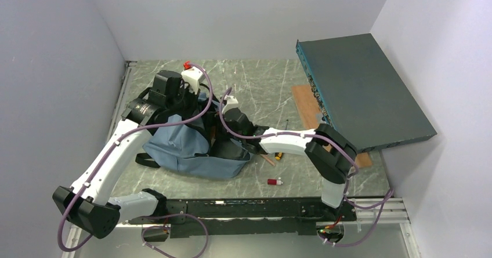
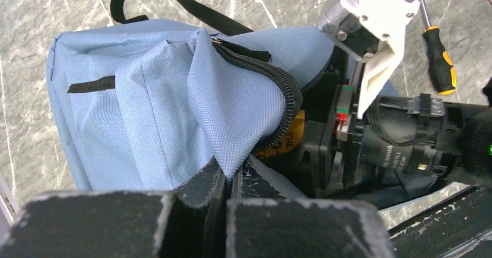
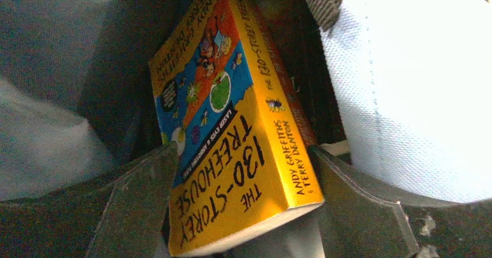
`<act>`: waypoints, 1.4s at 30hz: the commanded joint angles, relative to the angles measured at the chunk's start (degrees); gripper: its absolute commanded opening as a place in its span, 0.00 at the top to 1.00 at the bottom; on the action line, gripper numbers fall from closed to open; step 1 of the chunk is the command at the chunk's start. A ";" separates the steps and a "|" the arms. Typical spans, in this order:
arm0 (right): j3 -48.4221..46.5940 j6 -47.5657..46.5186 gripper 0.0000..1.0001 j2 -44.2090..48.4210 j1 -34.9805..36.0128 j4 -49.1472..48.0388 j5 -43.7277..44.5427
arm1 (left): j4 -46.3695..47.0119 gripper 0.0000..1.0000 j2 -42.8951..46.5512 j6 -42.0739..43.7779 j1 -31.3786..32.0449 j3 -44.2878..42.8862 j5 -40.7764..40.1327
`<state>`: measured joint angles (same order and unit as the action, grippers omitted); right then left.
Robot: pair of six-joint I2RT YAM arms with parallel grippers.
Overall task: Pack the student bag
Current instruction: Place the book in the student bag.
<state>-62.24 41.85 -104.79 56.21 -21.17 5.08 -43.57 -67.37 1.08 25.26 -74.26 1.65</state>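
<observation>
The dusty-blue student bag point(image 1: 180, 145) lies on the table, its opening facing right. My left gripper point(image 1: 200, 108) is shut on the zipper-edged flap of the bag point(image 2: 145, 107) and holds it up; the fabric is pinched between the fingers point(image 2: 235, 177). My right gripper point(image 1: 223, 137) reaches inside the bag's opening. In the right wrist view it point(image 3: 242, 151) is shut on a yellow book, "The 130-Storey Treehouse" point(image 3: 232, 153), tilted between the two fingers. The pale bag wall point(image 3: 418, 95) is to the right of it. A corner of the yellow book shows under the flap point(image 2: 290, 136).
A dark teal flat box point(image 1: 362, 90) lies at the right rear on a brown board point(image 1: 304, 104). A brown book point(image 3: 290, 55) stands behind the yellow one. A yellow-black screwdriver point(image 2: 439, 66) and a small red item point(image 1: 274, 181) lie right of the bag.
</observation>
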 commanded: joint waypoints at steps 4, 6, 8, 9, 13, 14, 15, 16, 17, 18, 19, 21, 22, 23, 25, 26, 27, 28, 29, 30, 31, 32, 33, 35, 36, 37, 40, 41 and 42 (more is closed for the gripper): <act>2.63 -5.99 0.17 6.63 -2.41 0.98 -4.43 | 6.92 1.00 3.16 0.35 -0.60 -0.09 -1.08; 3.51 -5.88 0.18 7.07 -2.74 -0.12 -4.81 | 7.10 1.00 3.09 0.50 -0.56 0.12 -1.48; 3.68 -5.58 0.19 6.17 -2.77 -1.44 -7.13 | 7.01 1.00 2.83 0.56 -0.60 0.13 -1.50; 3.37 -5.55 0.20 5.57 -2.72 -1.50 -7.56 | 7.01 1.00 2.72 0.58 -0.61 0.15 -1.48; 3.83 -5.06 0.18 5.87 -2.68 1.71 -5.31 | 7.27 1.00 1.98 0.36 -0.56 0.54 -1.53; 3.92 -4.83 0.16 6.17 -2.68 3.33 -4.28 | 7.26 1.00 1.72 0.33 -0.56 0.60 -1.49; 4.12 -4.49 0.14 6.60 -2.68 4.68 -4.03 | 7.13 1.00 1.45 0.20 -0.56 0.62 -1.29; 4.63 -3.79 0.12 7.12 -2.64 5.40 -4.41 | 7.06 1.00 1.11 0.16 -0.56 0.55 -1.08; 5.51 -3.02 0.11 7.67 -2.55 5.23 -5.47 | 6.91 1.00 0.84 0.08 -0.56 0.38 -0.84; 6.52 -1.91 0.10 8.06 -2.51 4.84 -6.68 | 6.77 1.00 0.58 0.00 -0.56 0.27 -0.49; 7.58 -0.32 0.10 8.27 -2.50 4.15 -7.61 | 6.79 1.00 0.46 -0.02 -0.56 0.24 -0.29; 9.07 1.74 0.09 8.25 -2.50 2.38 -9.25 | 6.88 1.00 0.25 -0.11 -0.56 0.38 -0.03; 9.36 2.66 0.08 7.98 -2.51 1.71 -9.74 | 6.92 1.00 0.16 -0.18 -0.56 0.38 0.13; 9.34 3.47 0.07 7.46 -2.51 1.06 -10.37 | 6.99 1.00 0.02 -0.20 -0.56 0.37 0.26; 8.49 4.59 0.07 6.27 -2.67 0.28 -12.27 | 6.97 1.00 -0.33 -0.29 -0.56 0.43 0.28; 8.13 5.21 0.10 5.64 -2.80 -1.04 -12.70 | 6.82 1.00 -0.57 -0.29 -0.56 0.31 0.28; 8.04 6.35 0.13 5.19 -2.89 -2.30 -12.80 | 6.64 1.00 -0.75 -0.29 -0.56 0.27 0.28; 7.83 6.84 0.20 4.68 -2.98 -3.77 -13.07 | 6.46 1.00 -0.89 -0.29 -0.56 0.11 0.28; 7.32 7.00 0.31 4.25 -3.02 -4.73 -13.19 | 6.40 1.00 -0.91 -0.29 -0.56 0.02 0.16; 6.78 6.91 0.41 3.98 -3.03 -5.28 -12.77 | 6.44 1.00 -0.96 -0.29 -0.51 0.16 -0.19; 6.48 6.82 0.46 3.77 -2.99 -6.04 -11.90 | 6.41 1.00 -0.88 -0.41 -0.48 0.39 -0.57; 6.32 7.21 0.53 3.35 -2.99 -6.89 -10.95 | 6.25 1.00 -0.79 -0.65 -0.47 0.74 -0.90; 6.15 7.72 0.63 2.88 -3.07 -7.48 -10.19 | 6.18 1.00 -0.63 -0.72 -0.39 1.25 -1.05; 5.51 6.85 0.95 2.23 -3.12 -8.82 -8.61 | 6.08 1.00 -0.16 -2.36 -0.38 2.89 -0.26; 5.28 6.37 1.00 2.03 -3.12 -9.31 -7.51 | 5.88 1.00 0.20 -3.23 -0.38 3.64 1.05; 5.21 6.04 1.00 1.91 -3.12 -10.25 -5.95 | 5.62 1.00 0.55 -3.54 -0.38 4.25 2.42; 4.82 4.17 1.00 1.83 -3.12 -14.17 1.66 | 5.74 1.00 2.67 -4.24 -0.38 6.89 6.25; 4.68 3.81 1.00 1.49 -3.16 -15.00 4.26 | 5.39 1.00 3.22 -4.62 -0.38 7.59 6.51; 3.91 3.45 1.00 0.91 -3.39 -16.68 4.98 | 4.97 1.00 3.72 -5.13 -0.38 8.13 6.60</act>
<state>-55.22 47.92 -102.85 53.34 -28.45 0.32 -39.22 -67.40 -1.69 25.19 -67.90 5.02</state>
